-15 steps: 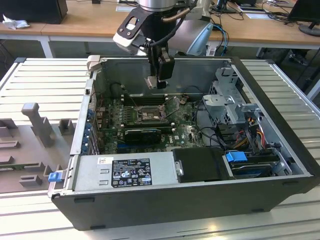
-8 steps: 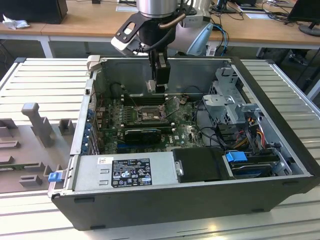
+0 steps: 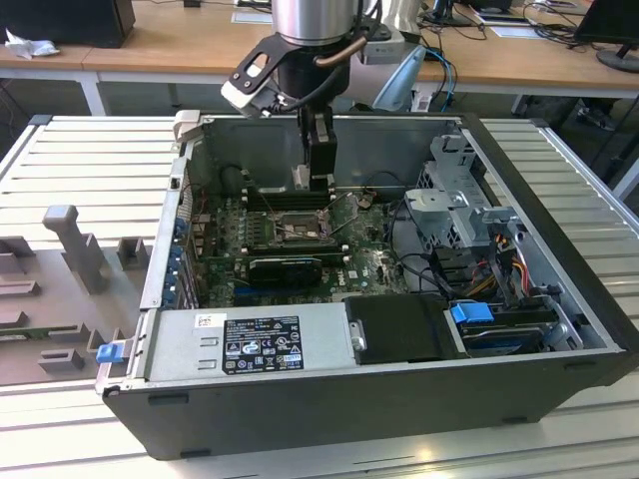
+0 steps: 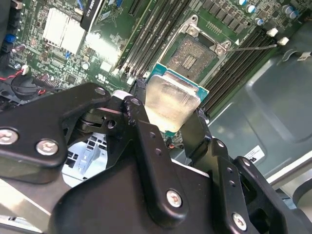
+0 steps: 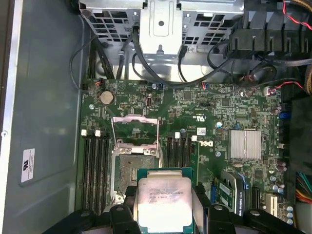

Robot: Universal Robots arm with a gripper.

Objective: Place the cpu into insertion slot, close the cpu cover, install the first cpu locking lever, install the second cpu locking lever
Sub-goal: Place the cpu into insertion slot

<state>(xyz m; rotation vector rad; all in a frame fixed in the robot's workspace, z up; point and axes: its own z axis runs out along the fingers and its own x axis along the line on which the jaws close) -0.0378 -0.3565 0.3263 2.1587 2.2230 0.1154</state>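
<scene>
The claw (image 3: 306, 172) hung inside the open computer case (image 3: 559, 249), its two black fingers (image 4: 134, 109) clamped on opposite edges of the cpu (image 4: 171, 103). In both wrist views I saw the chip held flat, silvery top facing the cameras and a green border showing around it (image 5: 163, 200). It was above the motherboard (image 5: 209, 107) and not seated. In the exterior view it hovered over the far edge of the insertion slot (image 3: 285, 228), close to it, though I could not tell the gap.

The insertion slot (image 5: 131, 170) lay bare, with its recess of fine contacts exposed. The cpu cover (image 5: 135, 130) stood swung open at the slot's side away from the chip. Long black memory slots (image 5: 92, 170) ran along both sides of the socket. A ribbed silver heatsink (image 5: 245, 144) sat further across the board. In the exterior view a long black card (image 3: 285, 267) lay just on the near side of the slot, and a grey power supply (image 3: 250, 339) filled the near edge of the case. The case rested on a slatted metal tabletop (image 3: 80, 160).
</scene>
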